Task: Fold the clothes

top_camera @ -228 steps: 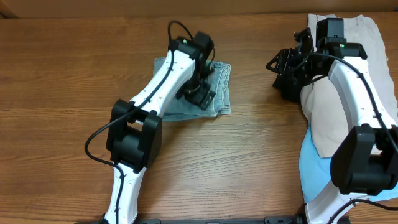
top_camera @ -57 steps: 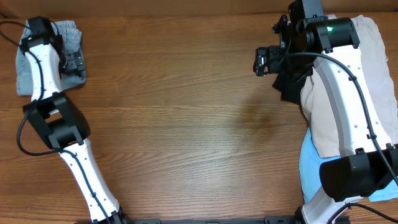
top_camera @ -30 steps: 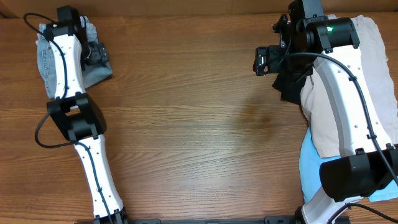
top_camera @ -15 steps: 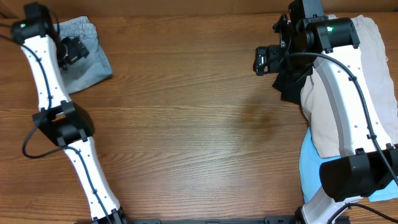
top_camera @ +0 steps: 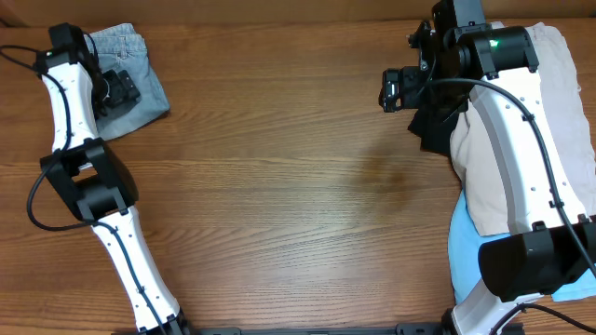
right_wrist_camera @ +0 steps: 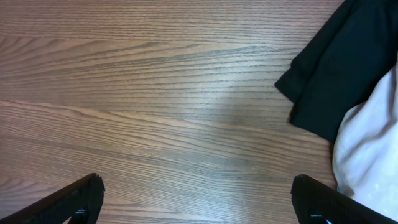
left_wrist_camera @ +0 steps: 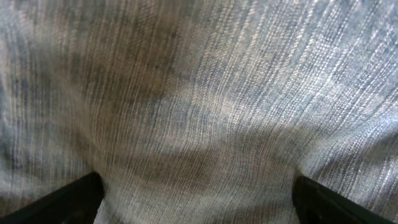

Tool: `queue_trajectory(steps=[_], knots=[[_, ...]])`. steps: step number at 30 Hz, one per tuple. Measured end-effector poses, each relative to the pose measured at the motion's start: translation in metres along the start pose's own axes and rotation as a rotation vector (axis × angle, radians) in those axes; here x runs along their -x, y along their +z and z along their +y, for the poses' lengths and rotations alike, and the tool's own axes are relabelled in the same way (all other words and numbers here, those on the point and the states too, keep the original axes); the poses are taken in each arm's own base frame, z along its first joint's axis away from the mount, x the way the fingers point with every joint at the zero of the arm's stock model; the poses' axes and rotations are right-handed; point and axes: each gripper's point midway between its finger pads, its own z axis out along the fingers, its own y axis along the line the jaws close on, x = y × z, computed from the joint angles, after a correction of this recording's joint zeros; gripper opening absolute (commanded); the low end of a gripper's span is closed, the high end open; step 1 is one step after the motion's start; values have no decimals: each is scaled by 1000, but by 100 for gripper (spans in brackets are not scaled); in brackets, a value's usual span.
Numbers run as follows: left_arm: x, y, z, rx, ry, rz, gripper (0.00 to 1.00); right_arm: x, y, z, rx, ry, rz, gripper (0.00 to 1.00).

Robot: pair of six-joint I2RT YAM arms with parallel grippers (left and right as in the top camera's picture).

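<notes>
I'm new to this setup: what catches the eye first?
The denim shorts lie at the table's far left corner, the open left gripper right over them. At the right edge is a pile of beige shorts, a black garment and a sky-blue garment, with the open right gripper hovering beside it.
</notes>
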Motion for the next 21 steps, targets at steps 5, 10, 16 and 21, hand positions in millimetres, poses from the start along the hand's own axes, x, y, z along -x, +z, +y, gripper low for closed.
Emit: queue_trajectory(steps=[5, 10, 16, 21], knots=[[9, 3, 2, 42, 136, -54, 100, 0, 0, 0, 0, 0, 0, 100], [27, 1, 3, 105, 248, -130, 100, 2, 0, 0, 1, -1, -7, 100], [60, 3, 0, 149, 308, -270, 100, 2, 0, 0, 1, -1, -7, 100], [75, 5, -3, 155, 326, -335, 100, 3, 0, 0, 2, -2, -11, 100]])
